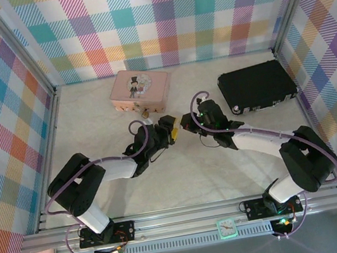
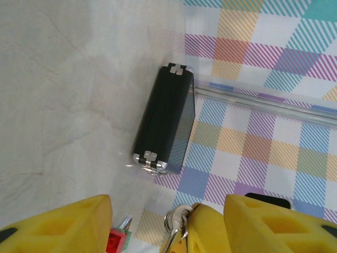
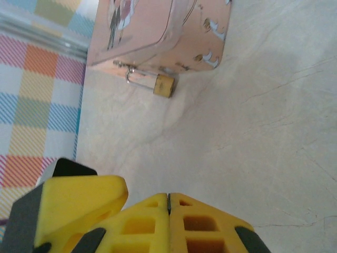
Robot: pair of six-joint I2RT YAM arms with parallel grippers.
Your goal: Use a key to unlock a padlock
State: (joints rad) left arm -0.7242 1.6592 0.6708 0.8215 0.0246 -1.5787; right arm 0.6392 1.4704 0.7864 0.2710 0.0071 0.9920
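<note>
Handing over key (image 2: 176,225), seemingly pinched by pressed-together right gripper (image 3: 168,203), into spread left gripper (image 2: 166,213); next, aligning it with padlock (image 3: 164,85).

open tabletop (image 1: 190,181) in front; blocked at the back by pink tin (image 1: 140,88) left, black case (image 1: 257,87) right.

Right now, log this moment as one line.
left gripper open, straddling key | right gripper shut on key | padlock hanging on pink tin, not yet unlocked

Lab test cell: plaid walls (image 1: 158,19), aluminium frame (image 1: 189,216).
</note>
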